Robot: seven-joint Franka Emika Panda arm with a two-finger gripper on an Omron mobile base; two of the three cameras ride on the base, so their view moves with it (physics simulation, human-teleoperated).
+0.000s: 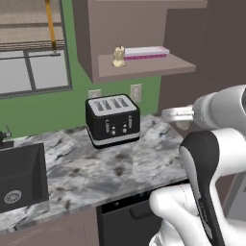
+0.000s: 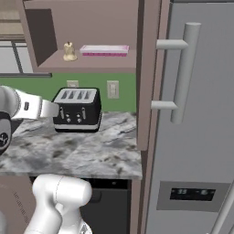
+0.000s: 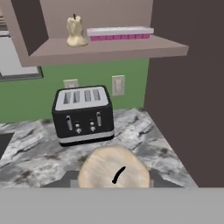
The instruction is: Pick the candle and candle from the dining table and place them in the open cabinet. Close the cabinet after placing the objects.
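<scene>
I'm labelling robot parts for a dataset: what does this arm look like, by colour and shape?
The arm has glossy white rounded shells with dark, near-black joint sections. A white cylindrical forearm link carries a small dark marking. Fingertips are hidden.

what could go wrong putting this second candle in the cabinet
The held candle fills the space between the gripper's tips and could slip or tip when set down. The cream candle and pink tray already take up much of the cabinet shelf, so the newcomer might knock one. Below, the toaster could be clipped as the arm rises.
</scene>
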